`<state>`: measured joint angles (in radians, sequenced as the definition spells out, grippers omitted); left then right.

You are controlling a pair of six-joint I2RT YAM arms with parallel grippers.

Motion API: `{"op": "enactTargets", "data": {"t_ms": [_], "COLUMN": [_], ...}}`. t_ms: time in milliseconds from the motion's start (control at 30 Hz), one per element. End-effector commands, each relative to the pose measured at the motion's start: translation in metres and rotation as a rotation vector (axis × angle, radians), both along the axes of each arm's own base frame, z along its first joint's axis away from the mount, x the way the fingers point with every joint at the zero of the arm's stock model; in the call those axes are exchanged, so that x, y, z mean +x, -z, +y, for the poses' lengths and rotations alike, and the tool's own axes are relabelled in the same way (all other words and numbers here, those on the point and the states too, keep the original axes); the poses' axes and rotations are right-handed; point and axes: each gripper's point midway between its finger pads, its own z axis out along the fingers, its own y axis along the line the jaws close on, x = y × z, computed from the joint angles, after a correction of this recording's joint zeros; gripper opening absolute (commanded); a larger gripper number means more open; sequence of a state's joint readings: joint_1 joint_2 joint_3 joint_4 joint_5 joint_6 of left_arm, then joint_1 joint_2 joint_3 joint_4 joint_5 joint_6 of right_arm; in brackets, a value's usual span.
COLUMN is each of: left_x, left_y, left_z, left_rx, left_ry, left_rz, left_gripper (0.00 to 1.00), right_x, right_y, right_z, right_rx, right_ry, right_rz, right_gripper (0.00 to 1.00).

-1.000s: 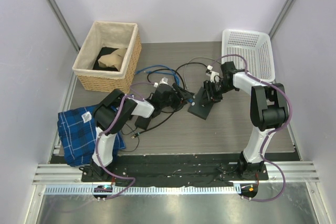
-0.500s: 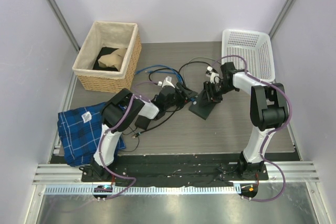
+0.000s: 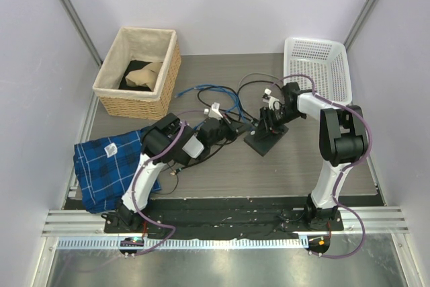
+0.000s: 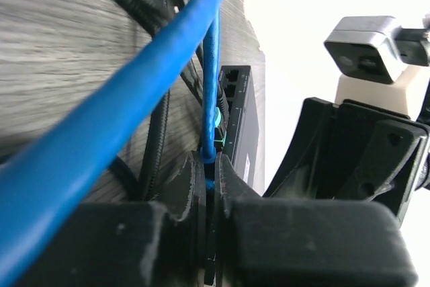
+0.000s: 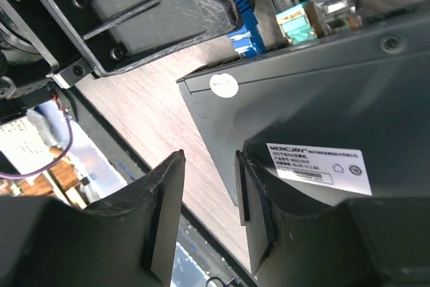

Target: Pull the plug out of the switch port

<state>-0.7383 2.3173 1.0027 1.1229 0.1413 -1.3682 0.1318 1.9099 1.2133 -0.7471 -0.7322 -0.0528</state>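
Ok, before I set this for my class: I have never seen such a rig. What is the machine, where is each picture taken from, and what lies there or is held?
These are two robot arms bolted to a table, each ending in a two-finger gripper. The wide picture looks down from above and behind them; the other two come from cameras on the wrists, so each shows its own fingers close up. On the table lie a wicker basket, a white plastic basket, a blue checked cloth and a tangle of cables around a flat black switch box. The left gripper is shut on a blue cable beside the box. The right gripper sits at the box's edge, jaws apart; whether it grips is unclear.
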Motion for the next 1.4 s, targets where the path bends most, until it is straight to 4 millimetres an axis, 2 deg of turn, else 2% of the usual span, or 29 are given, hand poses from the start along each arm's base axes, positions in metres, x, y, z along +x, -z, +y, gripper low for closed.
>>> {"op": "enactTargets", "data": {"t_ms": [0,133,167,200,233,300,333,367,400,433,500,533,567,600,633,667,733,767,867,900,933,967,1000,1033,1067,1167,1267,1333,1367], "left_x": [-0.067,-0.064,-0.068,-0.063,-0.062,-0.055,-0.049,-0.051,-0.052,-0.055,-0.083,-0.082,-0.084,-0.076,-0.07,-0.039,-0.013,0.014,0.034,0.039,0.048,0.024,0.016,0.005,-0.012,-0.022,0.0,0.014,0.036], "left_y": [0.11,0.092,0.098,0.095,0.086,0.083,0.072,0.084,0.081,0.077,0.076,0.059,0.062,0.062,0.073,0.069,0.069,0.064,0.063,0.055,0.036,0.054,0.057,0.07,0.074,0.065,0.047,0.048,0.035], "left_z": [0.011,0.006,0.012,0.016,0.017,0.027,0.031,0.048,0.05,0.046,0.028,0.014,0.012,0.014,0.023,0.033,0.046,0.056,0.084,0.087,0.085,0.089,0.085,0.085,0.071,0.054,0.046,0.046,0.051], "left_rx": [0.22,0.186,0.228,0.243,0.239,0.257,0.287,0.351,0.366,0.352,0.276,0.188,0.178,0.187,0.231,0.227,0.193,0.208,0.253,0.207,0.107,0.092,0.057,0.079,0.092,0.084,0.071,0.107,0.101], "left_ry": [0.171,0.266,0.285,0.3,0.325,0.351,0.369,0.355,0.358,0.372,0.46,0.464,0.472,0.452,0.426,0.336,0.259,0.228,0.166,0.09,0.04,0.016,0.0,-0.02,0.009,0.025,0.039,0.066,0.043], "left_rz": [0.212,0.145,0.179,0.157,0.137,0.129,0.076,0.136,0.116,0.099,0.138,0.099,0.099,0.097,0.159,0.181,0.228,0.224,0.267,0.277,0.191,0.246,0.288,0.299,0.289,0.249,0.208,0.225,0.162], "left_gripper": [0.0,0.0,0.0,0.0,0.0,0.0,0.0,0.0,0.0,0.0,0.0,0.0,0.0,0.0,0.0,0.0,0.0,0.0,0.0,0.0,0.0,0.0,0.0,0.0,0.0,0.0,0.0,0.0,0.0], "right_x": [-0.031,-0.031,-0.031,-0.032,-0.031,-0.031,-0.031,-0.03,-0.03,-0.029,-0.029,-0.028,-0.028,-0.027,-0.028,-0.028,-0.028,-0.028,-0.027,-0.027,-0.026,-0.025,-0.025,-0.023,-0.022,-0.021,-0.018,-0.018,-0.018], "right_y": [0.076,0.075,0.075,0.075,0.074,0.072,0.071,0.068,0.068,0.068,0.068,0.069,0.069,0.069,0.068,0.068,0.069,0.07,0.072,0.073,0.074,0.075,0.076,0.077,0.077,0.076,0.077,0.08,0.081], "right_z": [-0.042,-0.042,-0.041,-0.042,-0.042,-0.042,-0.043,-0.044,-0.046,-0.047,-0.049,-0.05,-0.05,-0.05,-0.051,-0.051,-0.052,-0.052,-0.053,-0.053,-0.053,-0.054,-0.054,-0.052,-0.052,-0.05,-0.052,-0.055,-0.056], "right_rx": [-0.293,-0.291,-0.29,-0.291,-0.291,-0.292,-0.295,-0.294,-0.295,-0.296,-0.297,-0.303,-0.303,-0.303,-0.303,-0.303,-0.302,-0.302,-0.308,-0.308,-0.31,-0.314,-0.309,-0.303,-0.3,-0.29,-0.296,-0.305,-0.304], "right_ry": [-0.076,-0.076,-0.077,-0.077,-0.077,-0.08,-0.084,-0.083,-0.077,-0.072,-0.068,-0.066,-0.066,-0.066,-0.065,-0.068,-0.064,-0.062,-0.062,-0.06,-0.055,-0.043,-0.032,-0.004,0.007,0.021,0.012,0.012,0.011], "right_rz": [0.091,0.086,0.087,0.087,0.082,0.08,0.078,0.069,0.07,0.066,0.064,0.061,0.061,0.06,0.065,0.065,0.069,0.069,0.07,0.072,0.07,0.068,0.071,0.077,0.084,0.102,0.097,0.098,0.102], "right_gripper": [0.47,0.47,0.47,0.47,0.47,0.47,0.47,0.47,0.47,0.47,0.47,0.47,0.47,0.47,0.47,0.47,0.47,0.47,0.47,0.47,0.47,0.47,0.46,0.46,0.46,0.46,0.46,0.46,0.46]}}
